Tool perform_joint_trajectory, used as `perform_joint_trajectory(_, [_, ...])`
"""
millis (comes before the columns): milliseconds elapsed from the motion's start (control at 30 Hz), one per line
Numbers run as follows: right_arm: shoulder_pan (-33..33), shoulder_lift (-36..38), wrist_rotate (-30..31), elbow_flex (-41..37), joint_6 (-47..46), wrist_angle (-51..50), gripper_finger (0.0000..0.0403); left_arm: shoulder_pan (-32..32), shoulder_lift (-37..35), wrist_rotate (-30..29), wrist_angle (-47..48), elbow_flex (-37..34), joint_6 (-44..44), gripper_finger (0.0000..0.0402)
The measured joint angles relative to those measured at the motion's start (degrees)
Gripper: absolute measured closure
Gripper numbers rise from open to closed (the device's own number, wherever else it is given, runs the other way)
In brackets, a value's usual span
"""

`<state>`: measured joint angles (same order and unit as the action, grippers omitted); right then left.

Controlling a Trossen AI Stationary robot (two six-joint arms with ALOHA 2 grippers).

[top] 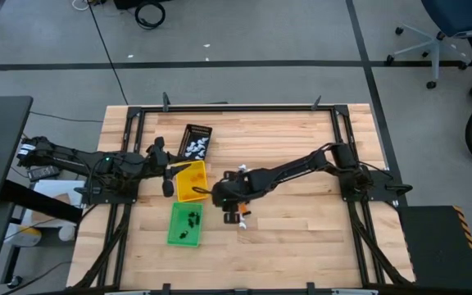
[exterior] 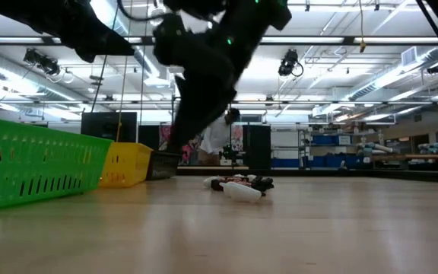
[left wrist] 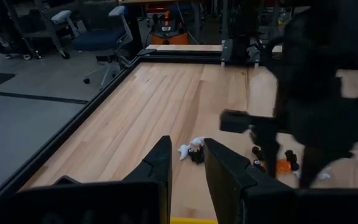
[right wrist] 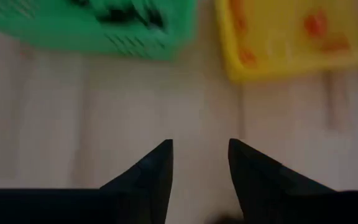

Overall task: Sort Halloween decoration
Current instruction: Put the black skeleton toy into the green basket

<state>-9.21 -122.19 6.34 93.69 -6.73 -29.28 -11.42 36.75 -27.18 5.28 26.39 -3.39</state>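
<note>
A small heap of white, orange and black trinkets (top: 238, 215) lies on the bare wood, also seen in the low view (exterior: 239, 186) and the left wrist view (left wrist: 191, 151). My right gripper (top: 217, 195) hovers open over the table between that heap and the yellow tray (top: 191, 182), its fingers (right wrist: 201, 146) empty. My left gripper (top: 170, 184) is open at the yellow tray's left edge, fingers (left wrist: 186, 142) empty. The yellow tray holds orange trinkets (right wrist: 316, 23), the green tray (top: 185, 224) black ones, and the black tray (top: 195, 141) white ones.
The three trays sit close together left of the table's middle, black farthest, green nearest. In the low view the green tray (exterior: 29, 164) and yellow tray (exterior: 124, 164) stand left of the heap. Bare wood stretches right of and nearer than the heap. A black frame (top: 342, 147) borders the table.
</note>
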Motion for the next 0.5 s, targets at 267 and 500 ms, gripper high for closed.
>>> perform_joint_trajectory(267, [1.3,0.0,1.6,0.0,-6.3,-13.4,0.0224,0.0,0.0,0.0,0.0,0.0,0.7,0.0333])
perform_joint_trajectory(500, [-0.4,0.0,1.5,0.0,-5.4,-25.2,0.0211,0.0,0.0,0.0,0.0,0.0,1.4,0.0333])
